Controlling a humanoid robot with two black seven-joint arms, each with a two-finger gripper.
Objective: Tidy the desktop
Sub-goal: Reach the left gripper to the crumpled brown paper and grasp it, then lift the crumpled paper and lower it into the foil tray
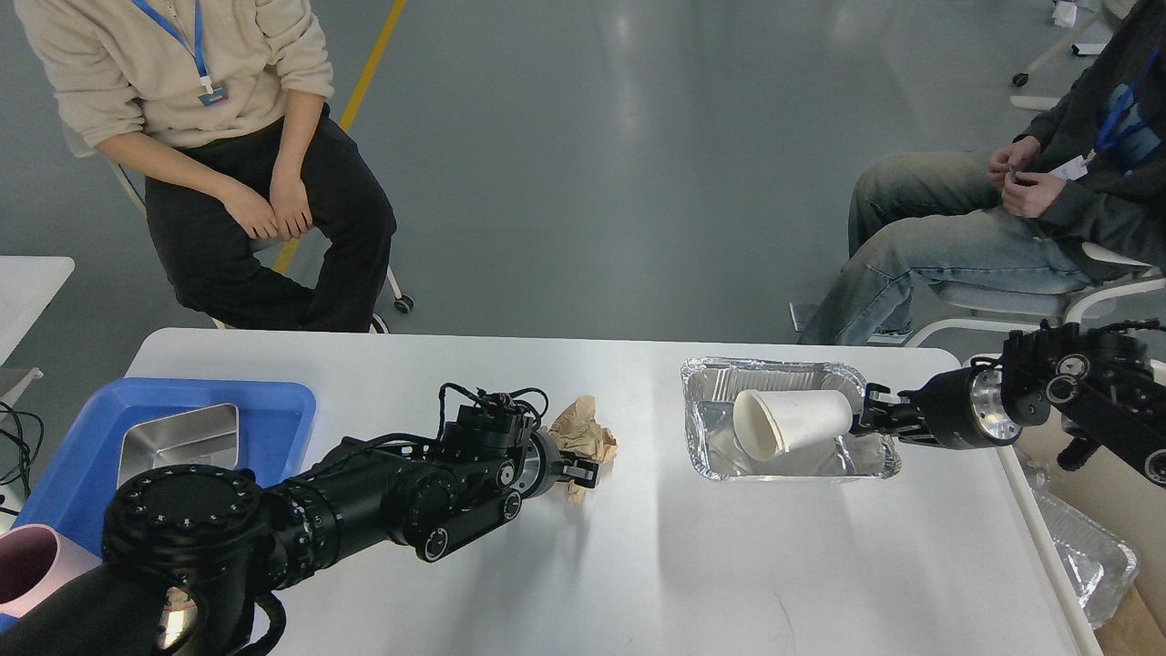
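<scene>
The white desktop point(710, 565) fills the lower half of the head view. A crumpled brown paper ball point(588, 437) lies near its middle. My left gripper point(583, 471) is closing on the paper's near edge. A foil tray point(706, 437) sits at the right, with a white paper cup point(791, 422) lying on its side in it, mouth to the left. My right gripper point(865, 417) is at the cup's base at the tray's right end; I cannot tell whether its fingers are open or shut.
A blue plastic tray point(273, 410) with a steel pan point(178, 442) sits at the left. A pink cup point(36, 565) shows at the lower left. Two people sit beyond the table. More foil trays point(1089, 556) lie off the right edge.
</scene>
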